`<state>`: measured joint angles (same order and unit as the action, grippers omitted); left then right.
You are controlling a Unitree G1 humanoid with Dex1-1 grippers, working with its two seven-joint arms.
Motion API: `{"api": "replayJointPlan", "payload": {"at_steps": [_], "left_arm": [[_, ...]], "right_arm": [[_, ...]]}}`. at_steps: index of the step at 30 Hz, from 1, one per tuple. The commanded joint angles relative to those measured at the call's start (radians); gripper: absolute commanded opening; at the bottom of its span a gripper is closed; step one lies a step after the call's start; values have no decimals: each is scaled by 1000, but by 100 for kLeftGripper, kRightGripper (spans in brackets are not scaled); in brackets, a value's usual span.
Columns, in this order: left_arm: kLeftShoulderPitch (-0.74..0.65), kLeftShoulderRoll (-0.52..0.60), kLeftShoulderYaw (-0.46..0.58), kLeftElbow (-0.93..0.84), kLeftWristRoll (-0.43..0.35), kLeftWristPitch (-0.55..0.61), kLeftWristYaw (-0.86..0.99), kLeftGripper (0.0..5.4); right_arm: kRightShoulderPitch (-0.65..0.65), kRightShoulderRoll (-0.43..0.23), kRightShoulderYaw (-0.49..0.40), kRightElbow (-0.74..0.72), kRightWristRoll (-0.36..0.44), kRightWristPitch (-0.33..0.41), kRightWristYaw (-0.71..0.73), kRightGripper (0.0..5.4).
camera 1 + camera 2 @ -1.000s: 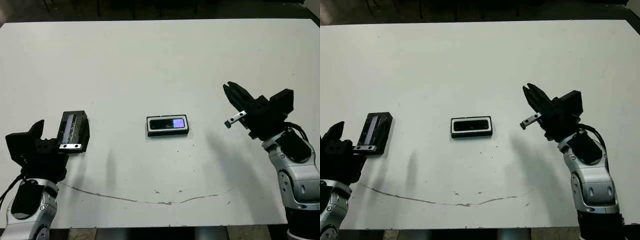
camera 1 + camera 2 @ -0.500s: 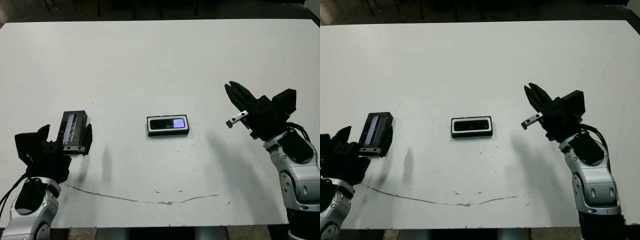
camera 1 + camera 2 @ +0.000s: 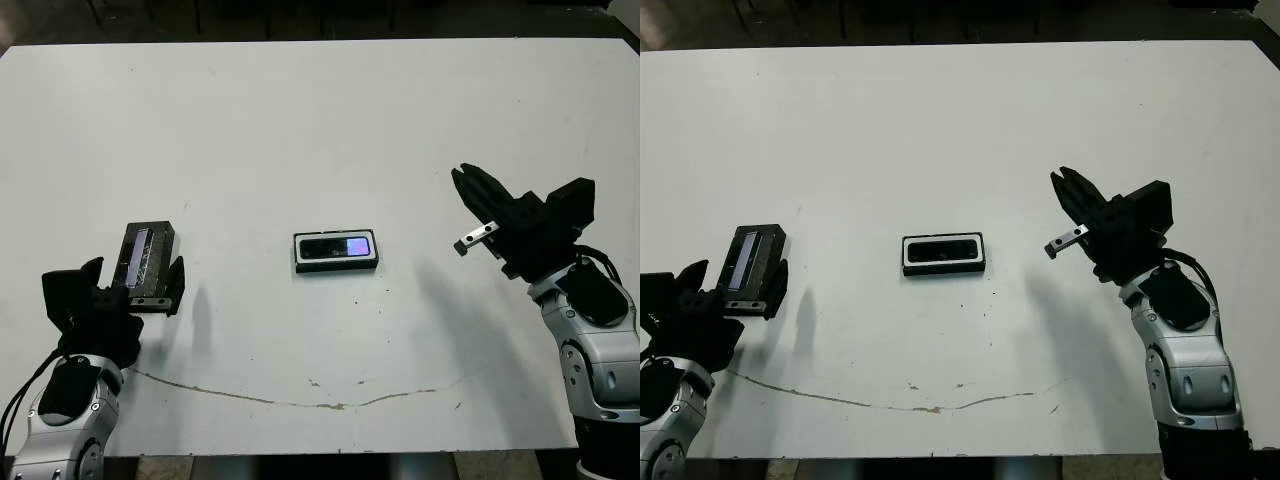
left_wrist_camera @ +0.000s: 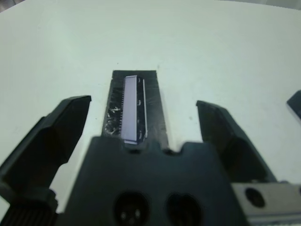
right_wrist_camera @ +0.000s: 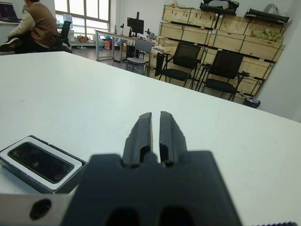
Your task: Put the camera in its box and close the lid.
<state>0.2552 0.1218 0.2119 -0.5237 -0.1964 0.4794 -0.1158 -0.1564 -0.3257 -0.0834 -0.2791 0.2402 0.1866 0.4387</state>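
Two end effectors are hovering over the white surface (image 3: 320, 120). The left end effector (image 4: 143, 127) is spreading its fingers (image 4: 56, 134) wide on either side of the lid (image 3: 148, 262), which is lying flat near the surface's left edge with its glossy strip facing up; neither finger is touching it. The right end effector (image 3: 470, 185) is holding its fingers pressed together, gripping nothing, well right of the box (image 3: 336, 251). The camera (image 3: 337, 247) is lying inside the white-lined box at the surface's middle, its face reflecting blue-purple.
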Motion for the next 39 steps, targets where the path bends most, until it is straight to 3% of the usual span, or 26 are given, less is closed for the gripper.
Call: {"api": "replayJointPlan", "payload": {"at_steps": [1,4,10,15,20,39], "left_arm": [[7,16,-7,24,19,0,6,538],[4,6,-13,25,24,6,17,538],[-3,14,-16,44,7,15,2,538],[-12,15,-29,65,13,16,-1,538],[-22,10,-30,90,17,18,7,538],[-48,7,-11,190,46,-1,45,538]], "right_arm": [[20,-10,7,-8,-9,33,-12,0],[20,2,6,11,4,12,-4,0],[25,-4,14,-14,-8,37,-23,0],[18,-2,14,19,4,-3,-3,0],[22,-16,14,-10,-5,32,-15,0],[23,-13,1,13,24,11,13,0]]}}
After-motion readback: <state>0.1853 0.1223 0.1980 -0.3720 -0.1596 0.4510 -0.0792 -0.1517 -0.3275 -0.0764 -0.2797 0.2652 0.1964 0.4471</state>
